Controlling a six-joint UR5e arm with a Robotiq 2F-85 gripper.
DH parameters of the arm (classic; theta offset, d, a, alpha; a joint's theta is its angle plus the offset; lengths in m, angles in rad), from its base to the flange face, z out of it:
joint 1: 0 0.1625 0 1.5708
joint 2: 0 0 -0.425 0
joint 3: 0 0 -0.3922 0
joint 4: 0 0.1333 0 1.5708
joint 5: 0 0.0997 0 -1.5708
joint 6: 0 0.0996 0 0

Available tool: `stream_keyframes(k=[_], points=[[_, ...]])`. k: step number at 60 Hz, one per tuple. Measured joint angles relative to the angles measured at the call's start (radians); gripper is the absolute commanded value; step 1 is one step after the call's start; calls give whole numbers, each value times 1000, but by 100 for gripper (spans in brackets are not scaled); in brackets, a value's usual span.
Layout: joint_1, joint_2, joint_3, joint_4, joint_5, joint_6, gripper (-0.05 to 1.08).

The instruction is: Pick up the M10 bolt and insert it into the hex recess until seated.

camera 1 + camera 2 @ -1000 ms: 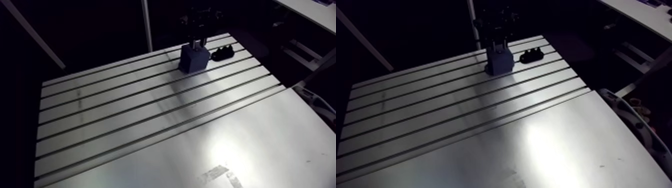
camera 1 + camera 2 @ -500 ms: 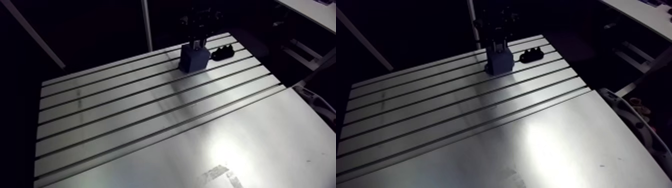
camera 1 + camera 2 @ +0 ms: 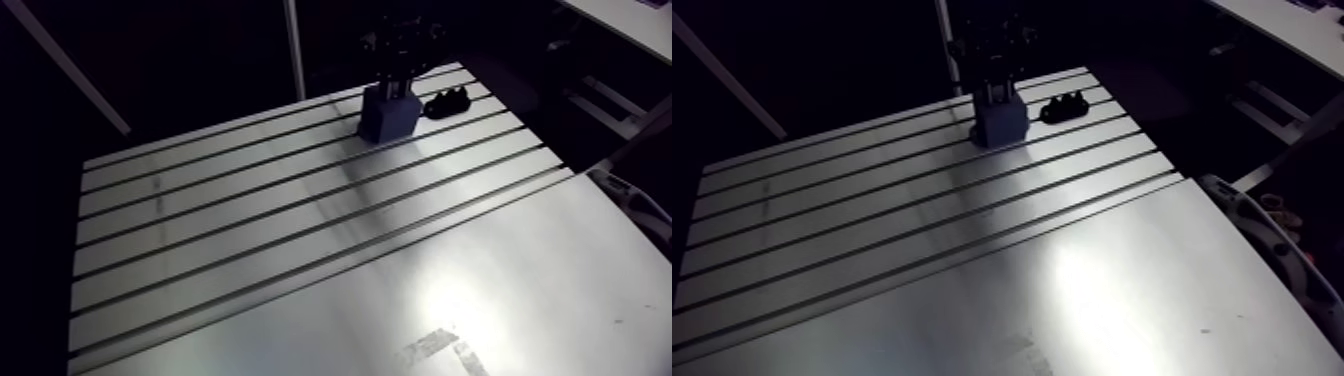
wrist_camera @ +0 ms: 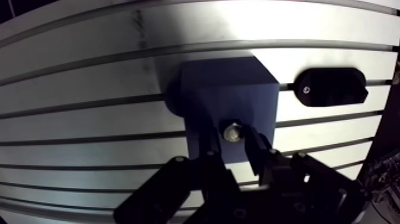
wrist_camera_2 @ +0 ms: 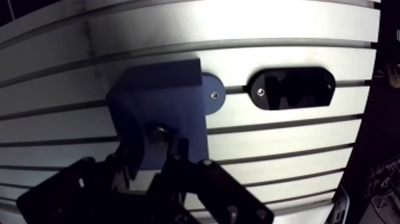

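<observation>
While the jaws are open around the M10 bolt (image 4: 232, 132), its head stands at the top of the blue block (image 4: 229, 89) on the tabletop (image 4: 89, 77): insertion seems in hand. The next move likely calls for a straight downward push.

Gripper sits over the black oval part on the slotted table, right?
No. The gripper is over the blue block on the slotted table; the black oval part lies beside that block. The wrist view shows it.
</observation>
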Motion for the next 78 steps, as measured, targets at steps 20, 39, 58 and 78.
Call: stream_keyframes(k=[20, 39, 58, 78], points=[[1, 0, -2, 0, -1, 0, 62], [2, 0, -3, -1, -2, 0, 62], [2, 3, -4, -2, -2, 0, 64], [2, 3, -4, -2, -1, 0, 65]])
